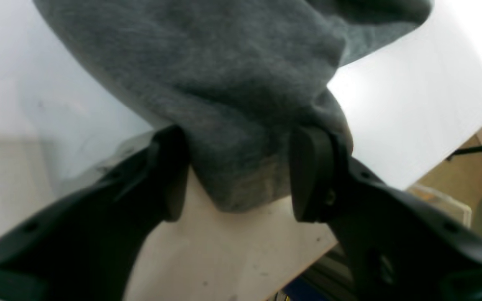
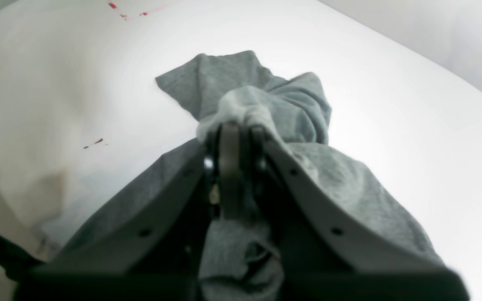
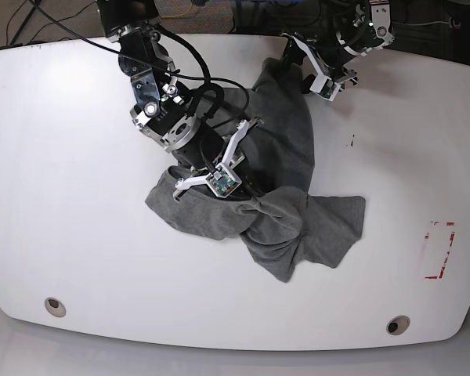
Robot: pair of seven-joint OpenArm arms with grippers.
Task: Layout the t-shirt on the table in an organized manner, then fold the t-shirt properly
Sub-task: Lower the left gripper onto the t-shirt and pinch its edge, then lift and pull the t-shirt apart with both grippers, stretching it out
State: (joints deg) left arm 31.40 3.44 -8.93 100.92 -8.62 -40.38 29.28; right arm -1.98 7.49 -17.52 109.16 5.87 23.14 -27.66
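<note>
The dark grey t-shirt [image 3: 298, 227] lies crumpled on the white table [image 3: 78, 235], stretching from the middle up toward the far edge. My right gripper [image 3: 219, 184] sits over its centre; the right wrist view shows this gripper [image 2: 237, 129] shut on a raised bunch of the t-shirt [image 2: 299, 108]. My left gripper [image 3: 301, 66] is at the shirt's upper end. In the left wrist view its jaws [image 1: 241, 167] stand apart with a thick fold of the t-shirt [image 1: 224, 75] between them, the cloth brushing both fingers [image 1: 312, 175].
Two round grommet holes [image 3: 54, 305] [image 3: 397, 324] sit near the table's front edge. Red tape marks [image 3: 439, 251] lie at the right, and a small red mark [image 3: 351, 142] is right of the shirt. Black cables [image 3: 188, 63] trail along the right arm. The far table edge [image 1: 446, 163] is close to the left gripper.
</note>
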